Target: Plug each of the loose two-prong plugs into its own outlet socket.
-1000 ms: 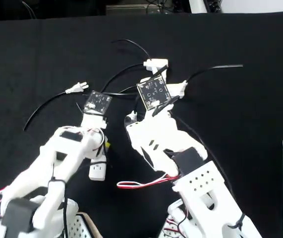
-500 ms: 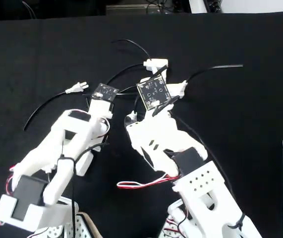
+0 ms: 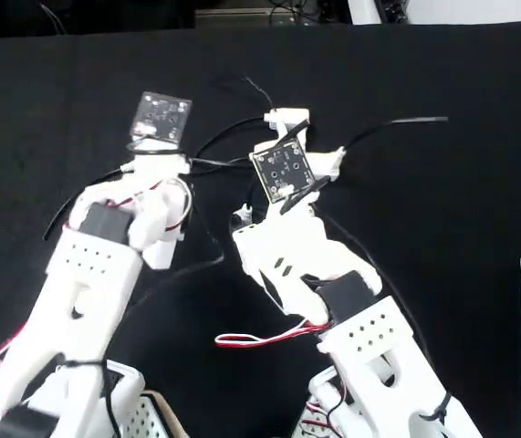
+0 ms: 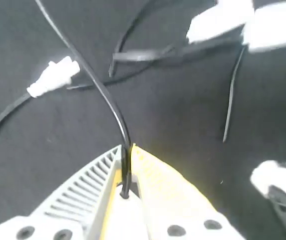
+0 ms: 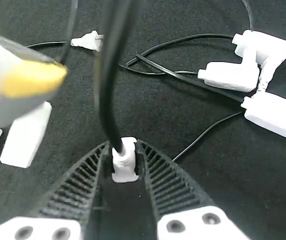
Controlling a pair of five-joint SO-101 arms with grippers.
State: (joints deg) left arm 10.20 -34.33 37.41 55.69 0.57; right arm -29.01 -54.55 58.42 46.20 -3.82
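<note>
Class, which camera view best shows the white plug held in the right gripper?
The right wrist view: the white plug sits centred between the right gripper's fingers. The left wrist view possibly catches it, a white shape at its edge. In the high view it shows small at the right fingertips.

White plugs (image 4: 52, 76) on black cables (image 4: 102, 95); black tablecloth (image 3: 479, 182); left jaws grey and yellow; right jaws black, ribbed.
</note>
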